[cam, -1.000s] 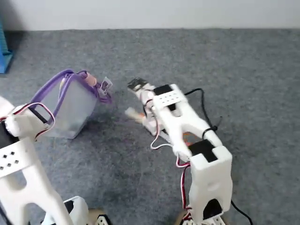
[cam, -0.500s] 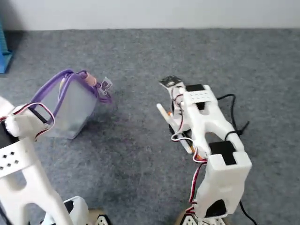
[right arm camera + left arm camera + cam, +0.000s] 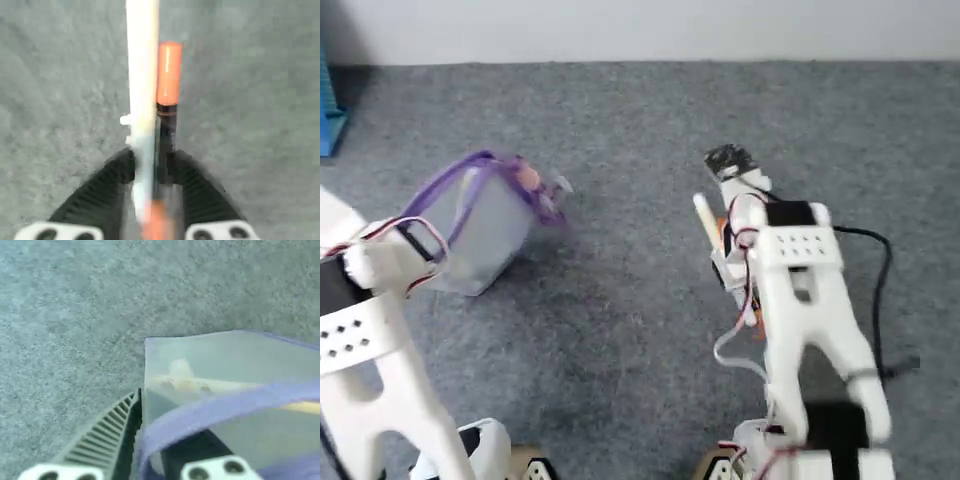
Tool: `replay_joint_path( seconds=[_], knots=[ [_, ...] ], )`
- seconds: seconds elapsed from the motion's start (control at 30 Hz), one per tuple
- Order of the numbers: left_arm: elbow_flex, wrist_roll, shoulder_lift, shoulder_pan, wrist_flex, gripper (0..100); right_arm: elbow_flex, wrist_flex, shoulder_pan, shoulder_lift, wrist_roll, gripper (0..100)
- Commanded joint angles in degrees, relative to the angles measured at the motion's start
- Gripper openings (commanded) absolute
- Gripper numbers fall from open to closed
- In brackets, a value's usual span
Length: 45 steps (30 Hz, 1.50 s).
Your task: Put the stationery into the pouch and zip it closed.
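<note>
The left gripper (image 3: 160, 432) pinched the pouch (image 3: 480, 225) at its rim. Across grey carpet (image 3: 610, 310) to the right, the right gripper (image 3: 150, 160) clamped a white pen (image 3: 142, 75) and orange marker (image 3: 169, 70) — a blue object (image 3: 328, 110) sat far left.

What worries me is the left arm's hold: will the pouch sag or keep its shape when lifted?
The pouch probably flexes: its clear walls and purple rim bow unevenly. It is likely light, with little visible inside. Held by the left gripper at one edge, it may swing or droop.
</note>
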Motion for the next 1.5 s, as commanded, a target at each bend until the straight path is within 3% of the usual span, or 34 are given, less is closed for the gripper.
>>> replay_joint_path(
  seconds=[0.0, 0.2, 0.53, 0.63, 0.8, 1.0, 1.2, 1.47],
  knots=[
    [-0.04, -0.97, 2.64, 5.45, 0.79, 1, 0.26, 0.22, -0.66, -11.82, -0.09, 2.8],
    [0.04, -0.97, 2.73, 12.13, -2.81, 1, 0.35, 0.31, -1.01, -25.1, -5.63, 2.8],
    [0.04, -0.88, 2.64, 12.48, -2.11, 1, 5.8, -0.31, -0.92, -29.41, -3.78, 2.8],
    [0.04, -0.88, 2.64, 12.48, -1.58, 1, 1.49, -0.4, -1.54, -32.66, -8.35, 0.7],
    [0.04, -0.88, 2.64, 12.75, -1.93, 1, -6.42, -0.13, -8.84, -39.34, -15.47, 0.8],
    [0.04, -0.88, 2.73, 12.75, -1.67, 1, -10.81, -0.48, -19.82, -45.14, -16.62, 0.8],
    [0.13, 1.49, 2.64, 12.84, -1.67, 1, -11.34, -15.34, -23.69, -47.6, -16.62, 0.8],
    [0.13, 1.67, 2.73, 12.92, -1.67, 1, -11.08, -31.69, -35.38, -47.25, -16.53, 0.8]
  ],
)
